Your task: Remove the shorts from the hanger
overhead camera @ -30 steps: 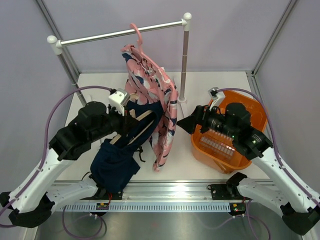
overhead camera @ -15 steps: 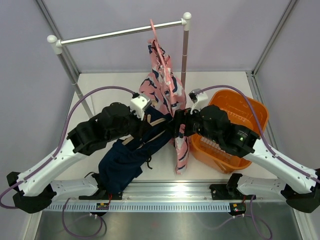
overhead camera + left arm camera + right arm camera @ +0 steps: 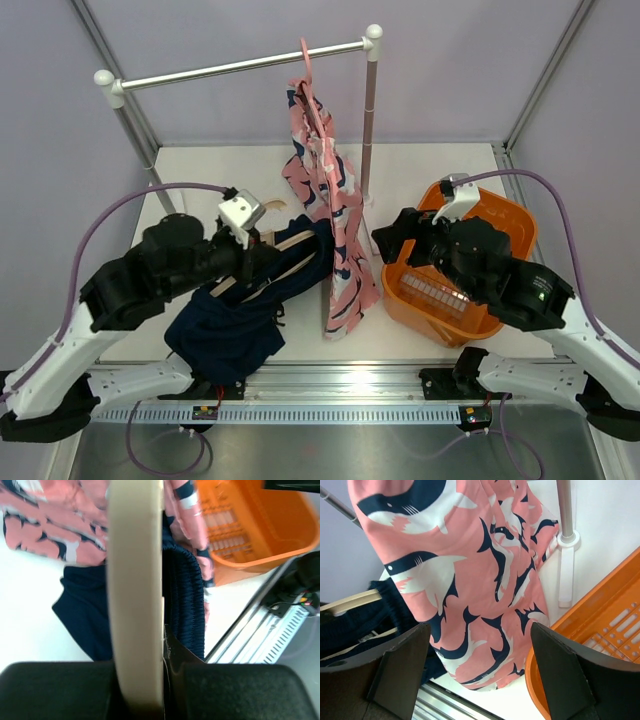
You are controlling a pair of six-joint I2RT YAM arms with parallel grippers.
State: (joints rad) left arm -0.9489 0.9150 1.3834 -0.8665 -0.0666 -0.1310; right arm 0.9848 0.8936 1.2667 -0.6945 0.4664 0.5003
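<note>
Navy shorts (image 3: 228,322) hang from a pale wooden hanger (image 3: 283,247) over the table's front left. My left gripper (image 3: 262,260) is shut on that hanger; in the left wrist view the cream bar (image 3: 135,580) runs up between the fingers (image 3: 60,690), with the navy ribbed waistband (image 3: 182,595) beside it. My right gripper (image 3: 386,240) is open and empty, facing the pink shark-print shorts (image 3: 470,580). In the right wrist view the hanger (image 3: 350,602) and navy cloth (image 3: 350,627) lie at the left.
Pink shark-print shorts (image 3: 335,215) hang on a pink hanger (image 3: 305,60) from the rail (image 3: 230,68). The rail's right post (image 3: 370,120) stands just behind them. An orange basket (image 3: 505,230) sits at the right, under my right arm.
My right gripper has drawn back to the right, away from the shorts. My left arm has pulled the hanger and navy shorts back to the left. The pink shorts have swung slightly.
</note>
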